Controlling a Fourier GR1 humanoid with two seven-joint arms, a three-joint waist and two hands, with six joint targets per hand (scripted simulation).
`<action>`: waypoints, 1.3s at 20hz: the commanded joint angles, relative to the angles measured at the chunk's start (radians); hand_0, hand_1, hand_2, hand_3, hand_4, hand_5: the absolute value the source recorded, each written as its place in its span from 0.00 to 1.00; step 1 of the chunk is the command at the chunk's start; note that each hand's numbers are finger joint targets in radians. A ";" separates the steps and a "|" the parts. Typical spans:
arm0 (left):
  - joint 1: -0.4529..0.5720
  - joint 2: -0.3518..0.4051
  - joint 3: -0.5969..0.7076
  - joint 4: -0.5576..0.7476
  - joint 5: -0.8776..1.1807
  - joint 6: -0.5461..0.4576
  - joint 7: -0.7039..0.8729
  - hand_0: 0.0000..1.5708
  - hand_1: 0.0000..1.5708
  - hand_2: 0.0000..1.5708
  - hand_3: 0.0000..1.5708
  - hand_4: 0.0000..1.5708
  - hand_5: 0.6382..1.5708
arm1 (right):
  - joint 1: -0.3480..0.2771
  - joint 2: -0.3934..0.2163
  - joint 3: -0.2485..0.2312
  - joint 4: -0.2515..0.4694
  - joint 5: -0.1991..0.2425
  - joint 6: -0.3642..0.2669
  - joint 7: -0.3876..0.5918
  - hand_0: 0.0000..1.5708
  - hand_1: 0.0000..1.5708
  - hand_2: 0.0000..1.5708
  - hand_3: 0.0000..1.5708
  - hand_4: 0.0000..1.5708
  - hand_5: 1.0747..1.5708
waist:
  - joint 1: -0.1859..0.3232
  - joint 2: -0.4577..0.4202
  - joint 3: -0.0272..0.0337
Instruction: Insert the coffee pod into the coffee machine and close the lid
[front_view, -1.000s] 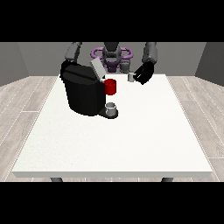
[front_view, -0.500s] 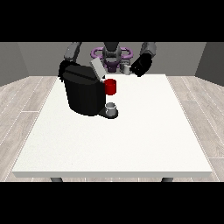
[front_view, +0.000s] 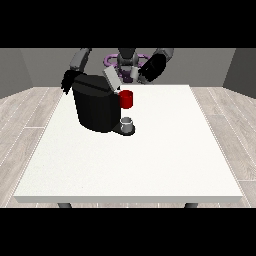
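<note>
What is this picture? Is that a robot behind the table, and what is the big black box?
Yes, that is a robot with two arms and black hands. The camera stands across the white table and looks at it. The big black box is a coffee machine with its grey lid tipped up, a red part at its front and a small grey cup beneath. The hand at the view's right holds a small pale coffee pod above the table. The hand at the view's left is beside the machine's back corner.
</note>
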 joint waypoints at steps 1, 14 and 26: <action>-0.065 0.035 0.039 0.034 0.008 0.013 0.015 0.96 0.96 0.94 0.72 0.40 1.00 | -0.016 -0.004 0.034 -0.034 0.006 0.041 0.006 0.00 0.00 0.00 0.00 0.08 1.00 | -0.050 0.049 -0.0003; -0.249 0.151 0.147 0.111 0.060 0.031 0.018 0.95 0.95 0.94 0.90 0.38 1.00 | -0.113 -0.002 0.040 0.034 0.022 0.091 -0.165 0.00 0.00 0.00 0.00 0.18 1.00 | -0.095 0.241 0.0001; -0.300 0.197 0.134 0.174 0.038 0.041 -0.011 0.89 0.89 0.93 0.86 0.42 1.00 | -0.215 -0.010 0.041 0.054 0.025 0.077 -0.080 0.00 0.00 0.00 0.00 0.15 1.00 | -0.127 0.303 -0.0002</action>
